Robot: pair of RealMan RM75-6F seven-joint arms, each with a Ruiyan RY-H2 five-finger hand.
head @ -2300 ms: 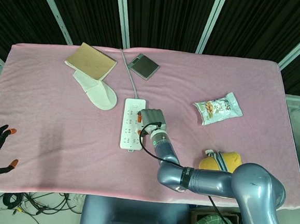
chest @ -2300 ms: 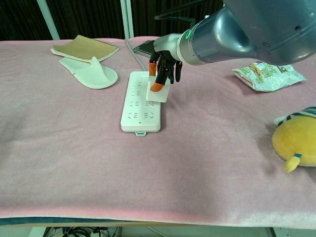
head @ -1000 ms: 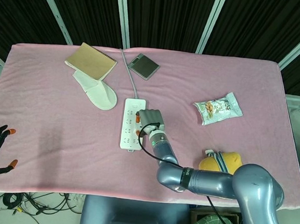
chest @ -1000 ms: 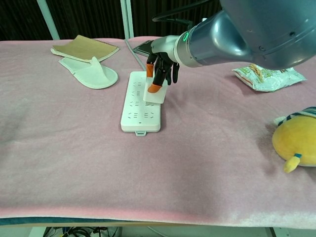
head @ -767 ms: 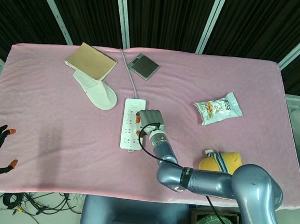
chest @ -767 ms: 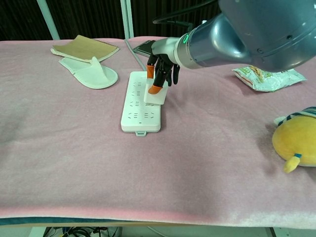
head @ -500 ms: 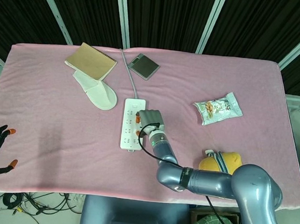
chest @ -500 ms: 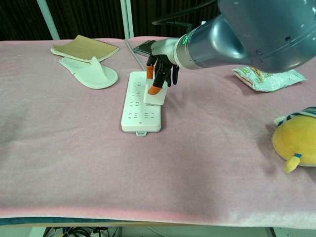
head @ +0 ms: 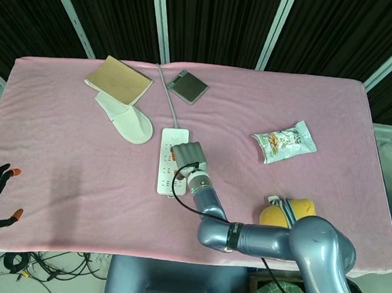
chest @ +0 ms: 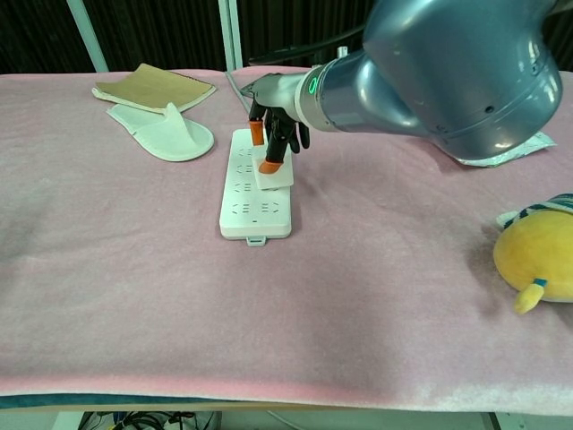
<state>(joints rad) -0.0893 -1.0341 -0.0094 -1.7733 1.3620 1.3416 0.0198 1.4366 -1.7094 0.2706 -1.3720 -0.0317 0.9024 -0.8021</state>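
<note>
Over the white power strip [chest: 255,188], the right hand [chest: 273,134] is pinching a flat white plug [chest: 276,176], tilted, its face touching the sockets. Strip's long axis is running toward the bench's far edge.

No readable txt, labels, brands or nos. anywhere. Snack bag [head: 285,141], ~3 o'clock from table centre in head view, has printing on its front but too small & blurry to make out; in chest view it's mostly hidden behind the arm. Power strip [chest: 255,190] shows socket holes only, no markings legible. Notebook [head: 119,80] at ~10 o'clock has a plain brown cover. Dark flat device [head: 188,86] at ~12 o'clock: no legible display or lettering.
</note>
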